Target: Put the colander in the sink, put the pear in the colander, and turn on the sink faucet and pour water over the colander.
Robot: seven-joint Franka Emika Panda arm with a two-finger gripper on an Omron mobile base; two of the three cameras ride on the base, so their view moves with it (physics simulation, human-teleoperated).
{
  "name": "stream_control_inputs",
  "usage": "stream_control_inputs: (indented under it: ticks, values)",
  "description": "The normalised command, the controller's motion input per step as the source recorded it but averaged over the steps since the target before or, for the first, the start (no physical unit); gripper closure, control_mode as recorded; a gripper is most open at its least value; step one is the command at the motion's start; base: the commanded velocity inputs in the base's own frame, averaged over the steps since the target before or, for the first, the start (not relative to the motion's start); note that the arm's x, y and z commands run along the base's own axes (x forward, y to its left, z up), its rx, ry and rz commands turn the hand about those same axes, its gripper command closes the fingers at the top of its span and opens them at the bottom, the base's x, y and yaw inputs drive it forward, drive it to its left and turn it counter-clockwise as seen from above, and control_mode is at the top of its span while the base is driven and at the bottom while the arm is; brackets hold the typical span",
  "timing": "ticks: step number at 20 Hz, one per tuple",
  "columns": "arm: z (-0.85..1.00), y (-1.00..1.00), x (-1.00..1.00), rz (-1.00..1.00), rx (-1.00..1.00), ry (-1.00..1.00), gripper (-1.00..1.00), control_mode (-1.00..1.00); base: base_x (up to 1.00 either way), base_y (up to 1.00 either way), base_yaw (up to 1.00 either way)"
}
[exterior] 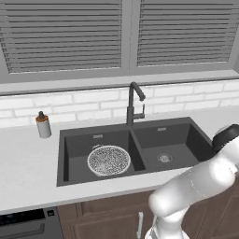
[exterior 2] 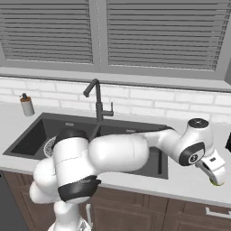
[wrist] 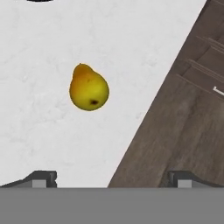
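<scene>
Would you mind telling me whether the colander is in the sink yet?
Yes: the colander sits on the floor of the left basin of the sink, and looks empty.

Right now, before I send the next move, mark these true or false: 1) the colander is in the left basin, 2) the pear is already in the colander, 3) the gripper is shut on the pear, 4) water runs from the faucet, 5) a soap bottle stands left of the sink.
1) True: the colander lies in the left basin of the sink.
2) False: the pear lies on the white counter, near its front edge.
3) False: the gripper is open above the pear and holds nothing.
4) False: no water shows at the sink faucet.
5) True: the soap bottle stands on the counter left of the sink.
</scene>
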Motion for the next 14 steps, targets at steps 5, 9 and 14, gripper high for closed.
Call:
stream_control_inputs:
  ticks: [5, 9, 14]
  values:
    - [-0.16, -0.45, 0.23, 0.03, 0.1, 0.06, -1.0, -1.0, 0.0, 0.0, 0.0]
    - [-0.12, -0.36, 0.18, 0.06, 0.21, 0.0, -1.0, -1.0, 0.0, 0.0, 0.0]
    - [-0.17, -0.25, 0.15, 0.06, 0.17, 0.01, -1.0, -1.0, 0.0, 0.0, 0.0]
